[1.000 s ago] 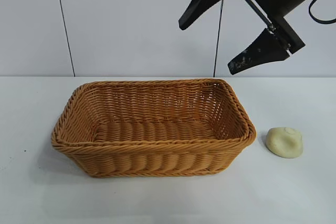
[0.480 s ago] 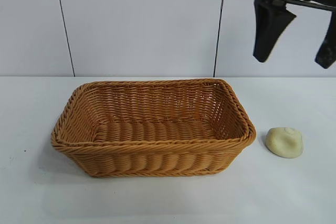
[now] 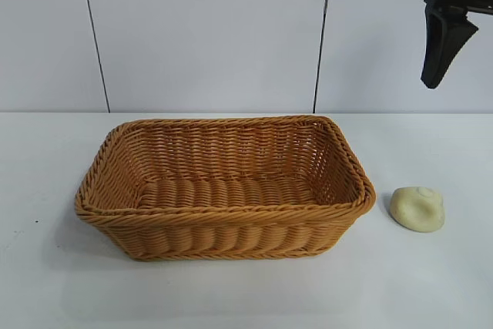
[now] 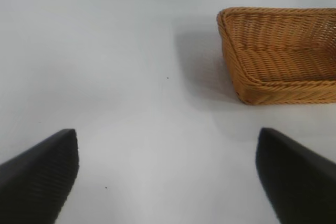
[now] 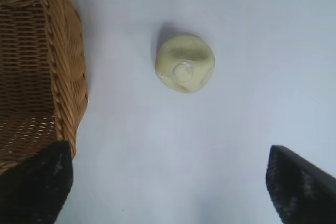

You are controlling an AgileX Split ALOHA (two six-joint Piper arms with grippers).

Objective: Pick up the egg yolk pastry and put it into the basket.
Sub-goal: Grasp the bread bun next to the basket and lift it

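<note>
The right claw (image 3: 470, 48) hangs at two o'clock above the counter (image 3: 231, 290), fingers spread wide and empty. The egg yolk pastry (image 3: 417, 208) sits at three o'clock just beside the basket (image 3: 223, 190).

From the left wrist, the left claw (image 4: 168, 171) gapes over bare counter, basket (image 4: 278, 56) at two o'clock.

From the right wrist, the pastry (image 5: 185, 63) lies beyond the spread fingertips (image 5: 37, 182).

The basket (image 3: 223, 187) stands on the table (image 3: 46, 283), about in the middle. The egg yolk pastry (image 3: 417, 208) lies on the table just right of the basket, apart from it.
</note>
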